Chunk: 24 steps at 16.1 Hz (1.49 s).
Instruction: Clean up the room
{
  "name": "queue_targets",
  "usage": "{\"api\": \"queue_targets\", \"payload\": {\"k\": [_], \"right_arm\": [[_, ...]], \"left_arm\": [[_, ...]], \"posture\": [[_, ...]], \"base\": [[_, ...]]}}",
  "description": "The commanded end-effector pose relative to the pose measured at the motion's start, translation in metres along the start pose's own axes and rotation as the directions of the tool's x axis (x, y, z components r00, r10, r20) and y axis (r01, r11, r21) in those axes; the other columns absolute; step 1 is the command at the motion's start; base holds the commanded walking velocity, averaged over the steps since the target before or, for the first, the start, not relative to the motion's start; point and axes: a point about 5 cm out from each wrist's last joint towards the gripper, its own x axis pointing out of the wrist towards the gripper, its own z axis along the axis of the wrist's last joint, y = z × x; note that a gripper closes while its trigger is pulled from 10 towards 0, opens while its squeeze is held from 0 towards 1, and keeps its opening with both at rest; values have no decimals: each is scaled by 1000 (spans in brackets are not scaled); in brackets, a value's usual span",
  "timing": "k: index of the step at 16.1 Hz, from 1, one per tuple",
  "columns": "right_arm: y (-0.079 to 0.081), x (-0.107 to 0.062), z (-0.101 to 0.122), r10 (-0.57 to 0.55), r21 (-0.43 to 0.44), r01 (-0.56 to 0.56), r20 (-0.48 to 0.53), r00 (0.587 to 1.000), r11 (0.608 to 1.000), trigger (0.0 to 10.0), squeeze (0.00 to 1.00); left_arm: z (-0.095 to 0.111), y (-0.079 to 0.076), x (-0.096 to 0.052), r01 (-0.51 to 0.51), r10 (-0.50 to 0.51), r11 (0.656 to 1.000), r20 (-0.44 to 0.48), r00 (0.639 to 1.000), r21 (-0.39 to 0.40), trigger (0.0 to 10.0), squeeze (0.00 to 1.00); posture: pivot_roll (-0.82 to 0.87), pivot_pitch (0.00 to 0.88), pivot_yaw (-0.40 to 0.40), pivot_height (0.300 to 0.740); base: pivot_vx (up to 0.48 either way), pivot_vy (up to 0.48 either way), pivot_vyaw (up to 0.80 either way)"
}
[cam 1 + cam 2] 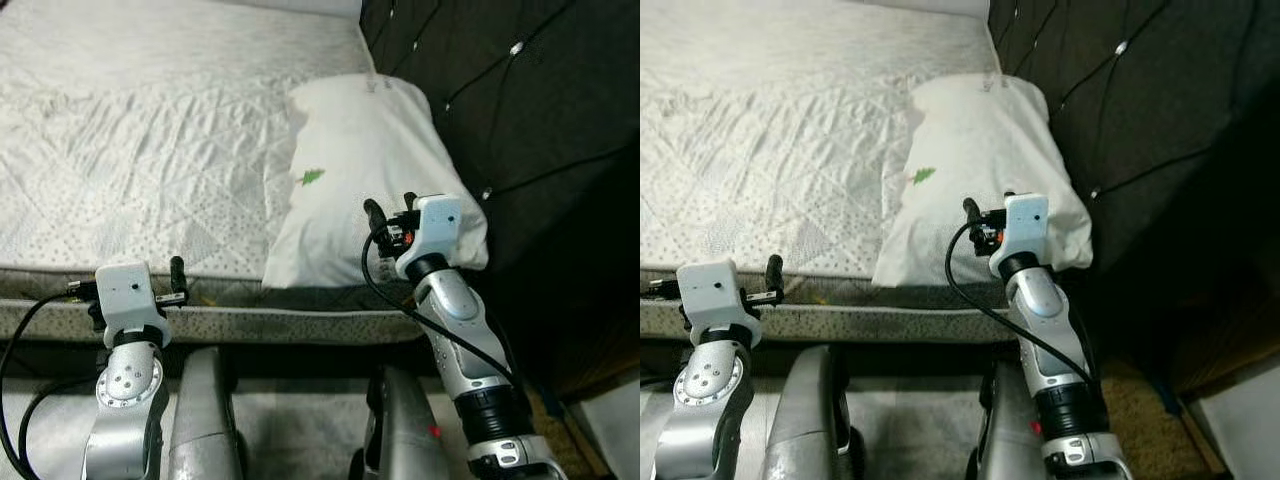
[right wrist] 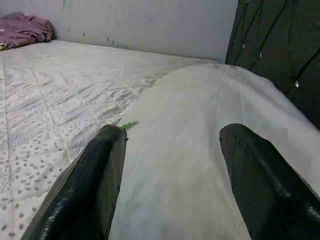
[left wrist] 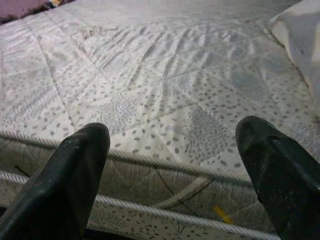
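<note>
A white pillow (image 1: 370, 160) with a small green mark (image 1: 311, 177) lies at the right end of the white quilted mattress (image 1: 150, 130), against the dark headboard. My right gripper (image 2: 172, 145) is open and hovers just above the pillow's near end, with nothing between its fingers. My left gripper (image 3: 172, 145) is also open. It is level with the mattress's near edge, left of the pillow, and is empty. A crumpled purple cloth (image 2: 22, 30) lies on the far corner of the bed.
The dark tufted headboard (image 1: 520, 120) rises to the right of the pillow. A pale wall (image 2: 150, 25) runs behind the bed. The mattress side (image 1: 300, 325) stands directly in front of my legs (image 1: 200, 420).
</note>
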Motion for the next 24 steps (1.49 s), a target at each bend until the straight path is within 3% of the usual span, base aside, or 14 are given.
{"api": "queue_targets", "payload": {"k": [1,8,12,14,15,17,18,20,23,24], "right_arm": [[-5,4,8,-7,-5,8,22,1000,1000,10000,0],[-4,11,13,-9,-16,10,37,999,1000,10000,0],[-7,11,12,-24,-25,24,36,999,999,10000,0],[-8,10,11,-31,-30,32,32,999,999,10000,0],[-8,7,8,-34,-38,35,26,999,999,10000,0],[-10,0,0,-46,-55,46,2,999,997,10000,0],[-12,-2,-3,-62,-58,61,-7,998,996,10000,0],[-17,-3,-6,-92,-60,91,-16,996,994,10000,0],[-21,-2,-11,-114,-53,112,-26,993,992,10000,0],[-23,-2,-17,-135,-41,133,-43,990,990,10000,0]], "left_arm": [[3,-5,2,16,-16,1000,15,1000,5,10000,0],[-4,-10,4,55,-54,998,-26,998,23,10000,0],[0,-13,5,78,-79,996,8,997,45,10000,0],[9,-21,3,139,-148,985,87,985,101,10000,0],[18,-28,3,194,-212,973,154,965,124,10000,0],[37,-46,-2,288,-370,911,276,887,296,10000,0],[40,-51,-3,304,-401,895,292,868,326,10000,0],[37,-52,-1,313,-386,909,275,881,275,10000,0],[36,-48,5,356,-417,902,275,866,245,10000,0],[36,-46,10,347,-389,919,280,878,188,10000,0]], "posture": [[25,0,-87,620],[25,0,-80,709],[23,0,-80,740],[21,0,-85,740],[21,0,-85,740],[18,0,-94,740],[20,0,-95,740],[13,0,-88,740],[5,0,-79,740],[9,0,-84,740]], "base": [[0,0,0],[0,0,0],[0,0,0],[0,0,0],[0,0,0],[0,0,0],[0,0,0],[0,0,0],[0,0,0],[0,0,0]]}}
